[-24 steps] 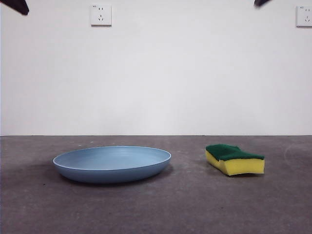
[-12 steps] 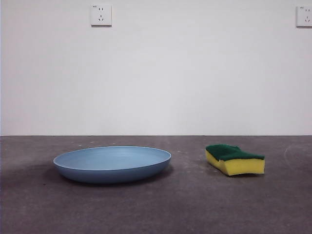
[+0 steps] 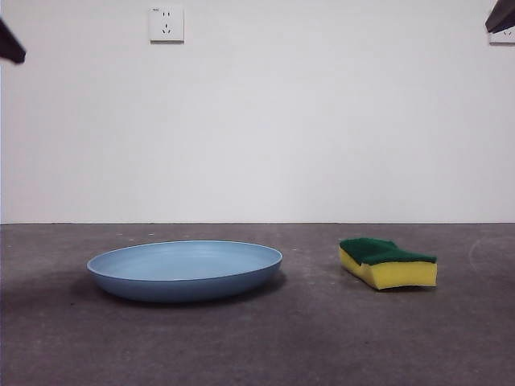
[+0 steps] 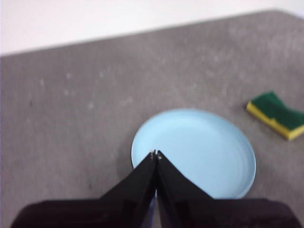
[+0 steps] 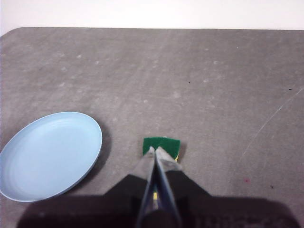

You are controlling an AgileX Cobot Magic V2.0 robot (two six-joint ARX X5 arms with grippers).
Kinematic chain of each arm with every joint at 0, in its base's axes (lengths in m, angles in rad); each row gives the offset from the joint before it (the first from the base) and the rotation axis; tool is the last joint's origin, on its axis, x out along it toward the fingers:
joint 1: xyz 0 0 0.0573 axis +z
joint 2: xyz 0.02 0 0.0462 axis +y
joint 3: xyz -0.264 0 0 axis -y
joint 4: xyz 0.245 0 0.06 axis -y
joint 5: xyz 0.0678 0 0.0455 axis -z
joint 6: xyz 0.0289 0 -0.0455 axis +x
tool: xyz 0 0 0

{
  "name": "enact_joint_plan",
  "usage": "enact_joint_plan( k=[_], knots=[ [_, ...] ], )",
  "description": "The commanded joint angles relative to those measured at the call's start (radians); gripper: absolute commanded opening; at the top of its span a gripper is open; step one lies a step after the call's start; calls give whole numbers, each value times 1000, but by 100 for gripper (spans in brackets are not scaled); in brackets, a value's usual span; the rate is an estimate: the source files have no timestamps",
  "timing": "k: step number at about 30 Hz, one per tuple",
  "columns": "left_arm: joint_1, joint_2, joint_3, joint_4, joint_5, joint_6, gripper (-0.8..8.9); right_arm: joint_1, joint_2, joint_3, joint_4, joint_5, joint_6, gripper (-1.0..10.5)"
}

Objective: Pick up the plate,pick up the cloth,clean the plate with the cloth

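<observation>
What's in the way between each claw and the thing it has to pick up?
Nothing visible. The left claw is shut above the light-blue plate, and the right claw is shut above the sponge. Only bare grey table lies between plate and sponge.

Glossy black tapered fingers [image 4: 142,183] narrow from a broad black base to small pale-tipped points.

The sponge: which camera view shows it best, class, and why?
The front view: the sponge sits near and sharp, showing its yellow foam, green scouring layer and wavy side. The left wrist view shows it small and blurred at one edge. The right wrist view has it partly hidden behind the right end effector.
</observation>
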Motion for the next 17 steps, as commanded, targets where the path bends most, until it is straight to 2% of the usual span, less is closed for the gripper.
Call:
enact_joint_plan(
  k=[1, 15, 17],
  knots=[
    [-2, 12, 0, -19, -2, -14, -1, 2, -1, -6, 7, 3, 17, -16],
    [-6, 29, 0, -49, -3, -13, -1, 2, -1, -6, 7, 3, 17, -16],
    [-3, -10, 0, -77, -18, 14, -1, 2, -1, -6, 6, 3, 17, -16]
  ],
)
